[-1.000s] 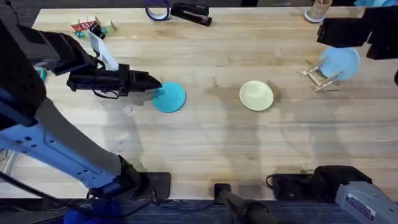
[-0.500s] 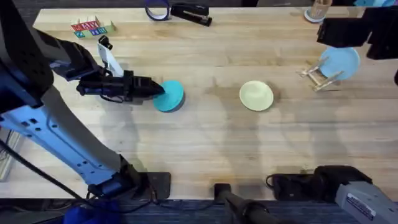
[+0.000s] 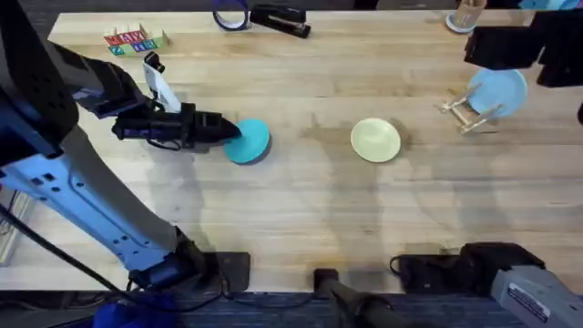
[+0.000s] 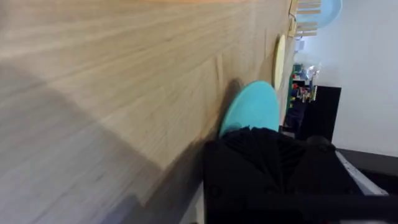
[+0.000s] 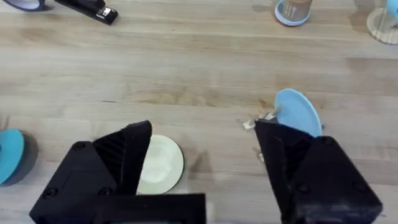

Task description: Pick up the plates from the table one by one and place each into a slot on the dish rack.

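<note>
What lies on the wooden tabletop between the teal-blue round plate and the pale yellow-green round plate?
Nothing: in the overhead view bare wooden table separates the teal-blue round plate from the pale yellow-green round plate.

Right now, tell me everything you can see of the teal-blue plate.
The teal-blue plate is small, round and looks like smooth plastic, one solid colour with no pattern. It sits left of centre on the table, apart from the pale yellow-green plate. The left gripper is at its left edge, covering part of the rim; in the left wrist view the plate looks tilted, casting a shadow beneath. Whether it is gripped cannot be told.
</note>
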`<state>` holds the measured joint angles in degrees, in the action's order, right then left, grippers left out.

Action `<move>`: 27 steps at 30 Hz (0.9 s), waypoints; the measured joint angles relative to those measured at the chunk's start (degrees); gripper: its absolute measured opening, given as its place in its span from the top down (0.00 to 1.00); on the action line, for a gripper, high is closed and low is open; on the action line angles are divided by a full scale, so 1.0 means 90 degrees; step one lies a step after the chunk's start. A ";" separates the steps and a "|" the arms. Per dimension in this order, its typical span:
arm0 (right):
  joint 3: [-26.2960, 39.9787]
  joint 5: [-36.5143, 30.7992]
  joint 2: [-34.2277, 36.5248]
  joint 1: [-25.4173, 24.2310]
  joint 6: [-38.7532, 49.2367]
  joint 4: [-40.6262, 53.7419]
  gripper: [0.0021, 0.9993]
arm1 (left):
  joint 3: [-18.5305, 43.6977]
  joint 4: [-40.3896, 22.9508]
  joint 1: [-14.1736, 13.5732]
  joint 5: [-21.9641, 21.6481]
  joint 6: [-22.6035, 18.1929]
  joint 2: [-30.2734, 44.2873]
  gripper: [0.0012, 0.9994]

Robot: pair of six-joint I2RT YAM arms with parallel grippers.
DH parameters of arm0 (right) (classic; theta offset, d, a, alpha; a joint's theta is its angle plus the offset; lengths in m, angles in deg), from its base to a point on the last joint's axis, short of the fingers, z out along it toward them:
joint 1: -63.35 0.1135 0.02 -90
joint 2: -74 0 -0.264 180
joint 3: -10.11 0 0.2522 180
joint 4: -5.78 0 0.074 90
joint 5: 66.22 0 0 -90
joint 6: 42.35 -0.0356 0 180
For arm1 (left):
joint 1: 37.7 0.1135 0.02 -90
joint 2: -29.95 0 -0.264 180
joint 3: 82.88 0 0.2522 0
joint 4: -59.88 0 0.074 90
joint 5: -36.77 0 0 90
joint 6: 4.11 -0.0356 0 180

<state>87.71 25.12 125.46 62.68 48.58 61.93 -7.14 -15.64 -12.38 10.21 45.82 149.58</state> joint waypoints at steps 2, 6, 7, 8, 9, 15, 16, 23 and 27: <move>0.0000 0.0000 0.0002 0.0000 0.0000 0.0000 0.00 | 0.0000 0.0000 0.0000 0.0000 0.0000 0.0001 0.96; 0.0000 0.0000 0.0002 0.0000 0.0000 0.0000 0.00 | 0.0000 0.0000 0.0000 0.0000 0.0000 0.0000 0.96; 0.0000 0.0000 0.0002 0.0000 0.0000 -0.0002 0.00 | 0.0000 0.0000 0.0000 0.0000 0.0000 0.0000 0.96; 0.0000 0.0000 0.0002 0.0000 -0.0064 0.0000 0.00 | 0.0000 0.0000 0.0000 0.0000 0.0000 0.0000 0.96; 0.0000 0.0000 0.0002 0.0000 -0.0145 0.0000 0.00 | 0.0000 0.0000 0.0000 0.0000 0.0000 0.0000 0.96; 0.0000 0.0421 0.0002 0.0000 -0.1554 -0.0010 0.00 | 0.0000 0.0000 0.0000 0.0000 0.0000 0.0000 0.96; 0.0000 0.0633 0.0008 0.0000 -0.1804 -0.0011 0.00 | 0.0000 0.0001 0.0000 0.0000 0.0000 0.0000 0.96; 0.0056 0.2357 0.0756 0.0247 -0.2652 -0.0034 0.00 | 0.0000 0.0001 0.0000 0.0000 0.0000 0.0000 0.96; 0.0056 0.2756 0.1321 0.0895 -0.2888 -0.0043 0.00 | 0.0000 0.0000 0.0000 0.0000 0.0000 0.0000 0.96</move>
<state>88.21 49.93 137.36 70.73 22.58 61.54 -7.14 -15.64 -12.38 10.21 45.82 149.58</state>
